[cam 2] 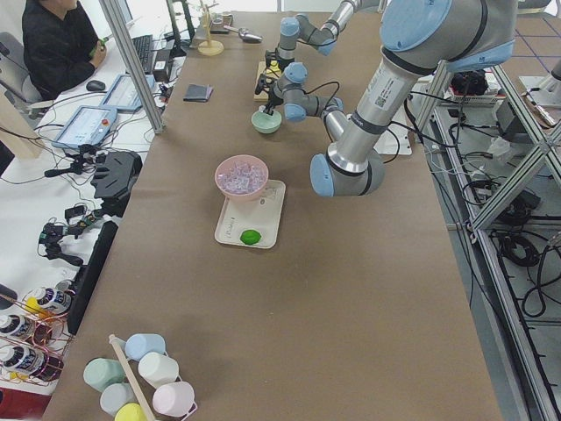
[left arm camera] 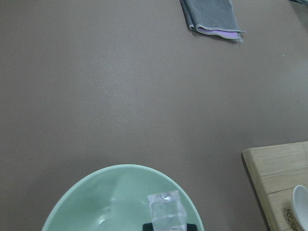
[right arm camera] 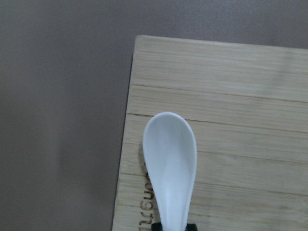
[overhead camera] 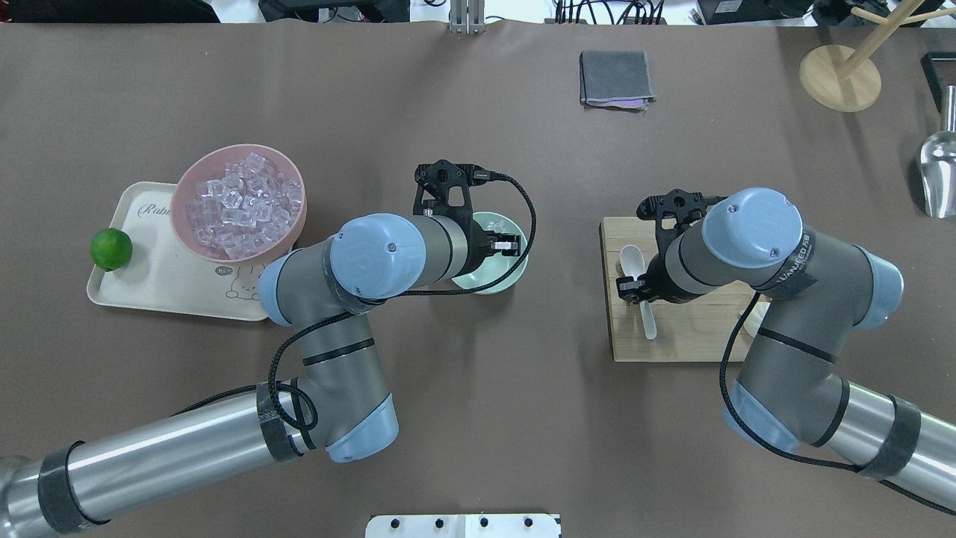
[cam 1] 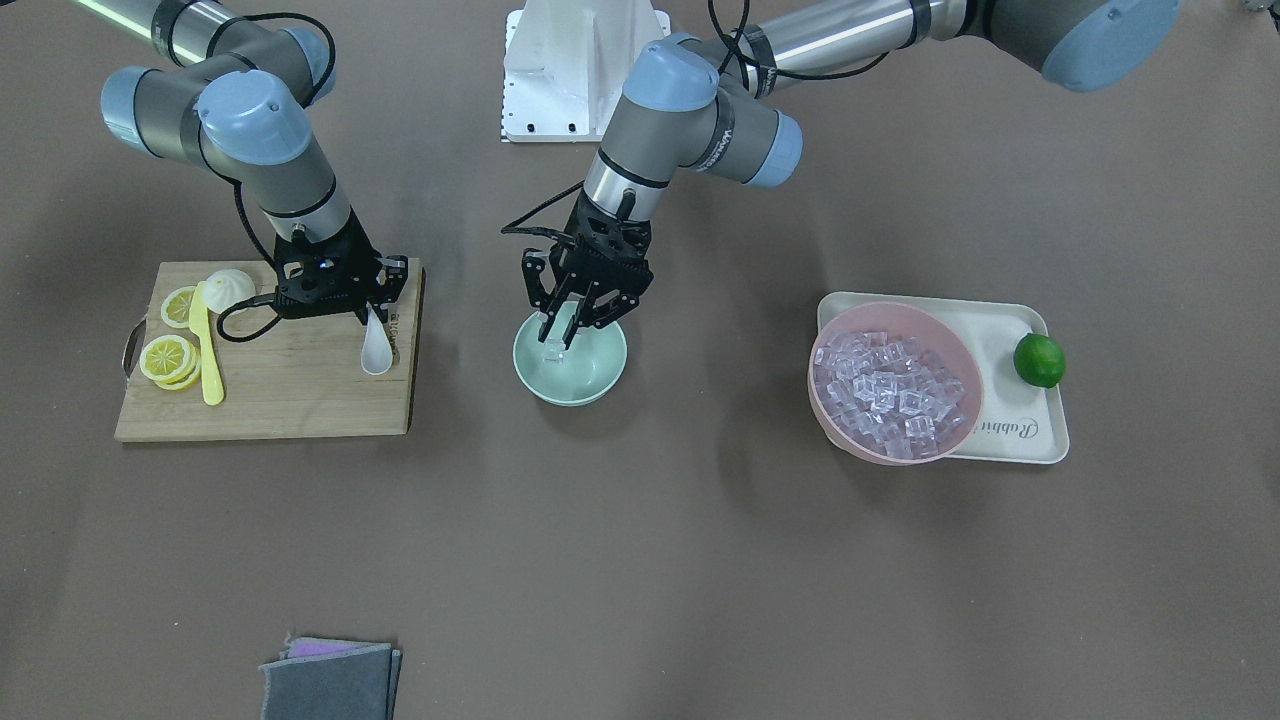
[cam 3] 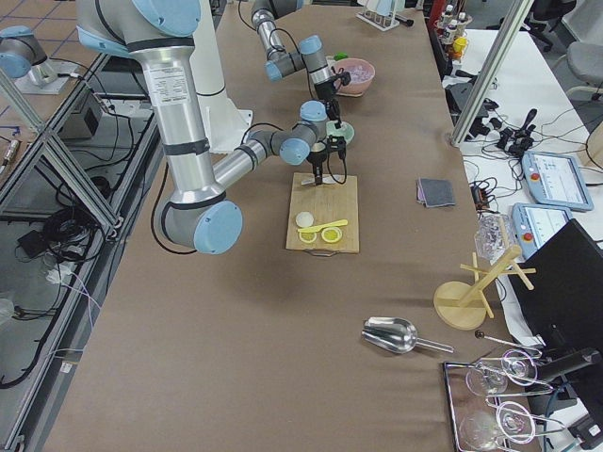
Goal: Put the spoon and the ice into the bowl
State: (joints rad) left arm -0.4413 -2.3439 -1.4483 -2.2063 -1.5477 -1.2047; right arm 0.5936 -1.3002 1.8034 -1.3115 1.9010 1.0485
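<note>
The mint-green bowl [cam 1: 590,375] stands at the table's middle. My left gripper [cam 1: 568,325] hangs over it, shut on one clear ice cube [cam 1: 556,346]. The left wrist view shows the cube [left arm camera: 166,209] between the fingertips, above the bowl's inside [left arm camera: 110,202]. The white spoon [cam 1: 376,350] is on the right side of the wooden cutting board [cam 1: 300,400]. My right gripper [cam 1: 366,312] is closing on its handle, scoop pointing away from the robot, as the right wrist view [right arm camera: 171,161] shows. I cannot tell whether the scoop touches the board.
A pink bowl [cam 1: 813,385] full of ice cubes [cam 1: 890,390] sits on a cream tray [cam 1: 1000,320] with a lime [cam 1: 1039,360]. Lemon slices [cam 1: 168,357], a yellow knife [cam 1: 208,350] and a white bun [cam 1: 232,287] lie on the board. A grey cloth [cam 1: 330,680] lies near the operators' edge.
</note>
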